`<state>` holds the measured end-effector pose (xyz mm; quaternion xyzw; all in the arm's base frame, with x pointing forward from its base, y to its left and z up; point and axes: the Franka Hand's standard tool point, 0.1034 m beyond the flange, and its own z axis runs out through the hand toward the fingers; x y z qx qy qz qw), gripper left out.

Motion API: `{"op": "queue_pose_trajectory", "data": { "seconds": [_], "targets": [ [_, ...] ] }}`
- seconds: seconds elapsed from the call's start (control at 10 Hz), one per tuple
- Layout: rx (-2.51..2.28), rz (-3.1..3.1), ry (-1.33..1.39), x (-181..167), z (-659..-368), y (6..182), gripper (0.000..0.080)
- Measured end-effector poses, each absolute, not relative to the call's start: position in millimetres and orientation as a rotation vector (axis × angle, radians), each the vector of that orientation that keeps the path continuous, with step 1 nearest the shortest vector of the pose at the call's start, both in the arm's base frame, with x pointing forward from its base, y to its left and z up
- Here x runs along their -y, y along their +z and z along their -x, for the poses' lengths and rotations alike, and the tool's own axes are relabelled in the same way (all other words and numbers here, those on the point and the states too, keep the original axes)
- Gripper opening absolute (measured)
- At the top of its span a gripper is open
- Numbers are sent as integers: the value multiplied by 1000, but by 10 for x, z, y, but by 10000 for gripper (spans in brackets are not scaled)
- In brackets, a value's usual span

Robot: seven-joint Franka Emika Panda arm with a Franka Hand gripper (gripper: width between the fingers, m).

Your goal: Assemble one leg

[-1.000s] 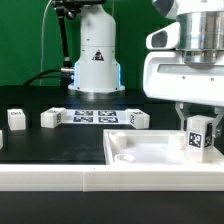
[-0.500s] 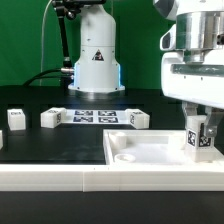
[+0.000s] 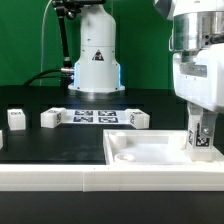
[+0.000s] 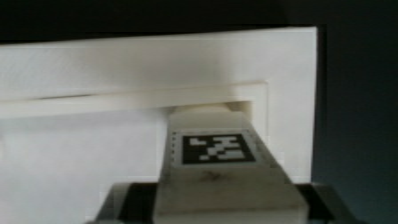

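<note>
The end effector (image 3: 201, 133) is clenched on the leg (image 3: 201, 140), holding it upright at the near corner of the white panel (image 3: 150, 150) on the exterior view's right. The wrist view shows the leg (image 4: 215, 150) between the fingers, its tip at the panel (image 4: 107, 80) corner recess; whether it is seated there I cannot tell.

The leg looks like a small, stiff, light plastic block with smooth faces, so it may slip or twist under a weak grip. Its flat opposite sides seem the best place to hold it, clear of the end that enters the panel.

Its face carries a black-and-white square tag, a pattern only, with no readable writing. Four more small white blocks (image 3: 52, 118) lie on the black worktop (image 3: 50, 145) behind the panel, beside the marker board (image 3: 95, 116) with its tags. The robot base (image 3: 96, 55) beyond bears a triangular warning label, too small to read.
</note>
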<state>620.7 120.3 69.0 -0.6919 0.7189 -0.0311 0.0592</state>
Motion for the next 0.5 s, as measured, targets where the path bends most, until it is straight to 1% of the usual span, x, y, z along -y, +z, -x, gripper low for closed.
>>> {"op": "queue_pose_trajectory", "data": {
  "seconds": [0.1, 0.2, 0.3, 0.4, 0.5],
  "targets": [
    [-2167, 2108, -95, -1201, -6206, 685, 511],
    [-2084, 2193, -103, -1176, -6212, 685, 511],
    [-2055, 2223, -105, -1169, -6210, 678, 618],
    [-1981, 2296, -108, -1170, -6206, 663, 640],
    [-1855, 2405, -118, -1172, -6204, 656, 640]
  ]
}}
